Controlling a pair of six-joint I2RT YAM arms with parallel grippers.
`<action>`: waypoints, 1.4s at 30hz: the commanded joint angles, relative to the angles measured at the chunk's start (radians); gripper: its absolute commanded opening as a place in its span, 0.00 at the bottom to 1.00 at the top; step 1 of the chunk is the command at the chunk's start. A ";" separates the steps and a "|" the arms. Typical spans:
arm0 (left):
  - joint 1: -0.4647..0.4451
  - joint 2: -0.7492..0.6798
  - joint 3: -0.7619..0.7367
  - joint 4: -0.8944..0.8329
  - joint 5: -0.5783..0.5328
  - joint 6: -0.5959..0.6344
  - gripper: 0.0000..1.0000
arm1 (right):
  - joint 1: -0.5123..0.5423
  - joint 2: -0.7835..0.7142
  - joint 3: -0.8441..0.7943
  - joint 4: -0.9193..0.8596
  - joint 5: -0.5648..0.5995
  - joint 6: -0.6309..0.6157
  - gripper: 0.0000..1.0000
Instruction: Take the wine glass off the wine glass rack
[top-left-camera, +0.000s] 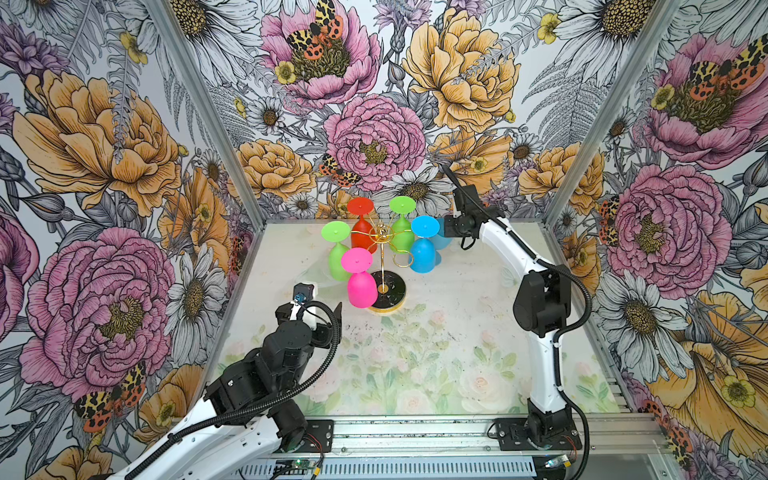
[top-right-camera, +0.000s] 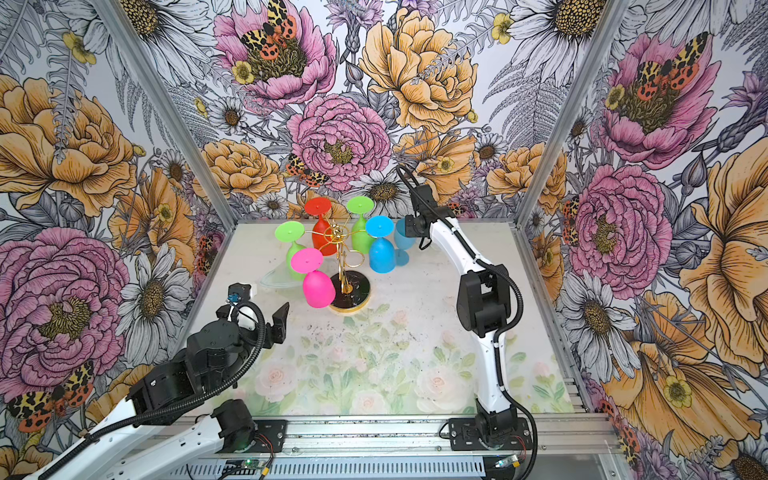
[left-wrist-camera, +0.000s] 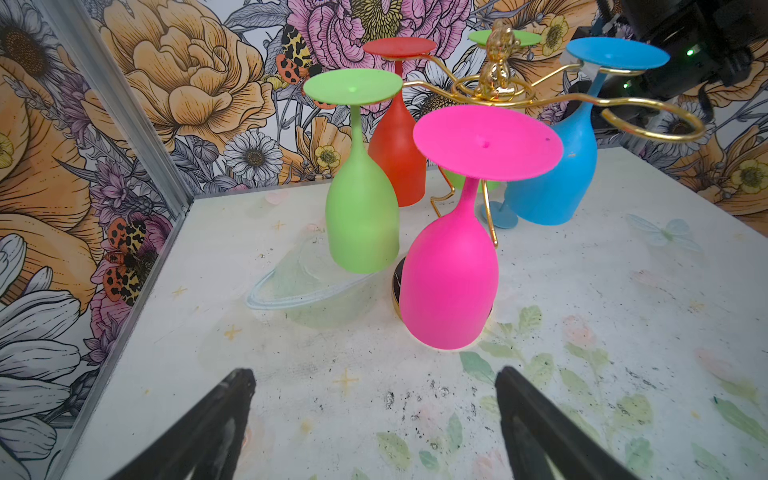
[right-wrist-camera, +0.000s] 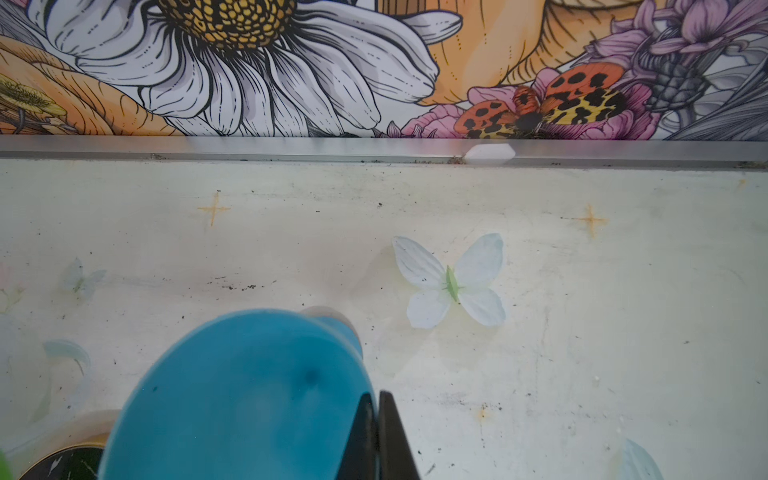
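- Light-blue wine glass (top-right-camera: 402, 239) is off the wine glass rack (top-left-camera: 383, 237), upright near the table's (top-left-camera: 436, 353) back edge, just right of the rack.
- Right gripper (right-wrist-camera: 377, 409) closed, seemingly pinching its rim; release left.
- Left gripper (left-wrist-camera: 374, 376) wide open, empty.
- Five other glasses (top-left-camera: 360, 286) hang.

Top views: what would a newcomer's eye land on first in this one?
The gold rack toward the back of the table, hung with five upside-down glasses: red, two green, pink, blue. Behind it to the right, a sixth, paler blue glass stands upright, the right gripper shut on its rim. The left gripper is open, facing the pink one.
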 joint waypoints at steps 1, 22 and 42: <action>0.009 -0.013 0.014 0.027 0.022 -0.009 0.93 | 0.010 0.018 0.037 0.016 -0.010 0.010 0.06; 0.008 -0.015 0.012 0.027 0.033 -0.010 0.93 | 0.011 -0.027 0.034 0.015 -0.045 -0.004 0.31; 0.009 -0.019 0.008 0.025 0.043 -0.013 0.93 | 0.005 -0.177 -0.002 0.007 -0.043 0.004 0.55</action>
